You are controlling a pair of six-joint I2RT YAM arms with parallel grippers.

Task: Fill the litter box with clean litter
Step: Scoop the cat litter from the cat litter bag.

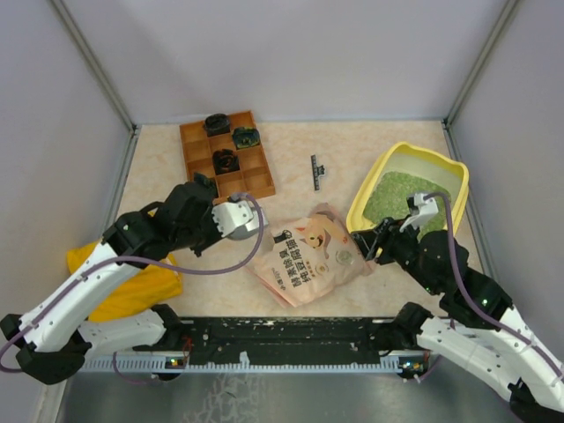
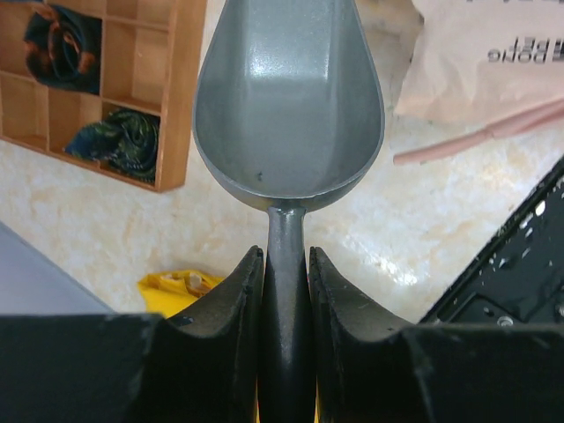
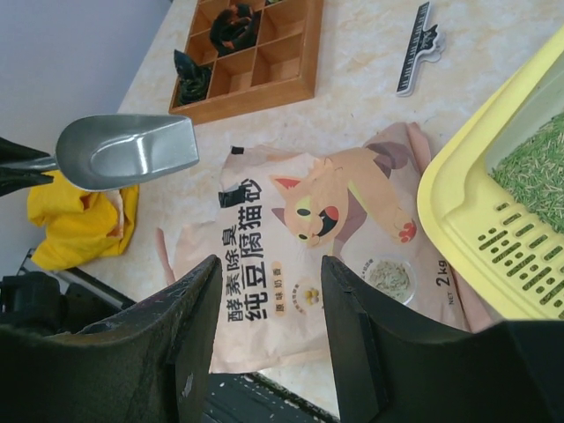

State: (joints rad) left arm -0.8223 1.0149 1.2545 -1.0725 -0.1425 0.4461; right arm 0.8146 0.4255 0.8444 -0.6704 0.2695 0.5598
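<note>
The yellow litter box stands at the right, with green litter inside; its rim and litter show in the right wrist view. My left gripper is shut on the handle of a grey scoop, whose bowl is empty, above the table left of the pink pouch. My right gripper is open and empty, hovering above the pouch beside the box's near left corner.
A brown wooden compartment tray with dark items stands at the back left. A yellow cloth bag lies front left. A black clip lies between tray and box. A black rail runs along the near edge.
</note>
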